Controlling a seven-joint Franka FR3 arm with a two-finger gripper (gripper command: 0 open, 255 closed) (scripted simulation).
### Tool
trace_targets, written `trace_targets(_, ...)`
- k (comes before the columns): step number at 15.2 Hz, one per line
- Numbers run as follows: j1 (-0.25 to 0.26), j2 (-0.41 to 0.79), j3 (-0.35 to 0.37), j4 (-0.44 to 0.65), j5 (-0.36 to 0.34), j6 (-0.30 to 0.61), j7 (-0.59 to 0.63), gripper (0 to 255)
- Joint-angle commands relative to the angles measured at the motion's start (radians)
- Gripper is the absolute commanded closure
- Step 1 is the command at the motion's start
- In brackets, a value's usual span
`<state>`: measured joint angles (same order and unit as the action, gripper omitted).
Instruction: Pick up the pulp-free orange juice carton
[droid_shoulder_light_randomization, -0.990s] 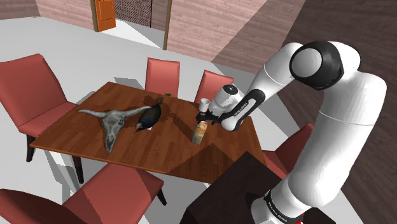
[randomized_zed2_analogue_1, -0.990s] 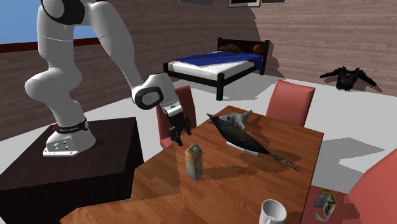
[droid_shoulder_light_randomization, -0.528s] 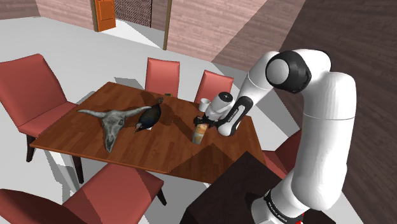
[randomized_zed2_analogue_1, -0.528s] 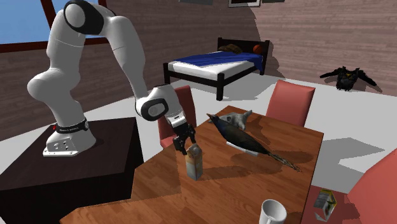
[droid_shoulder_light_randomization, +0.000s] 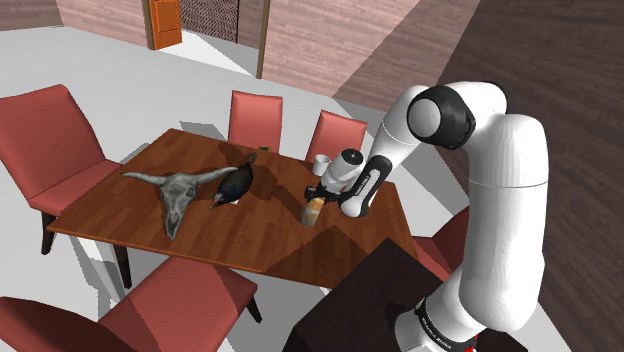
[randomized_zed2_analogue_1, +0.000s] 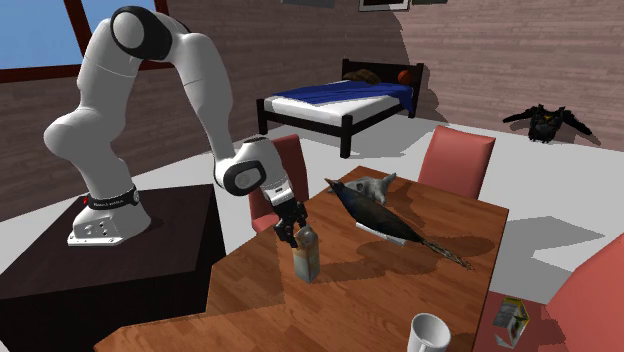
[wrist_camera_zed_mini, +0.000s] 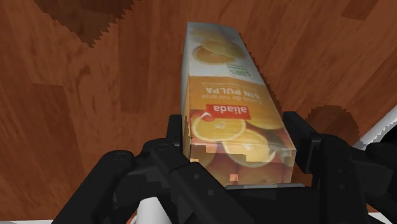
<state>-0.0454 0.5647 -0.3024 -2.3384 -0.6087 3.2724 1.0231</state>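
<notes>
One boxy orange juice carton (wrist_camera_zed_mini: 229, 108), printed with orange slices and a red label, stands on the wood-grain table (droid_shoulder_light_randomization: 120, 215), at three o'clock from the dark bird (droid_shoulder_light_randomization: 235, 185). The black hand (wrist_camera_zed_mini: 236, 130) clasps its upper sides, hiding its top.

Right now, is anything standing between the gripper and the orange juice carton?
Nothing visible. The gripper sits over the top of the orange juice carton; the bird and the mug stand apart from it.
</notes>
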Motion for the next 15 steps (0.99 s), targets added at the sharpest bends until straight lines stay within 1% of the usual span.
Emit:
trace_targets(1,0.0,0.001,0.0,0.0,0.0,0.0,0.0,255)
trace_targets(6,0.0,-0.001,0.0,-0.003,-0.001,0.0,-0.001,255)
trace_targets(10,-0.037,-0.069,0.036,-0.024,-0.009,-0.048,-0.015,255)
trace_targets(15,-0.095,-0.152,0.097,-0.048,-0.004,-0.111,-0.044,255)
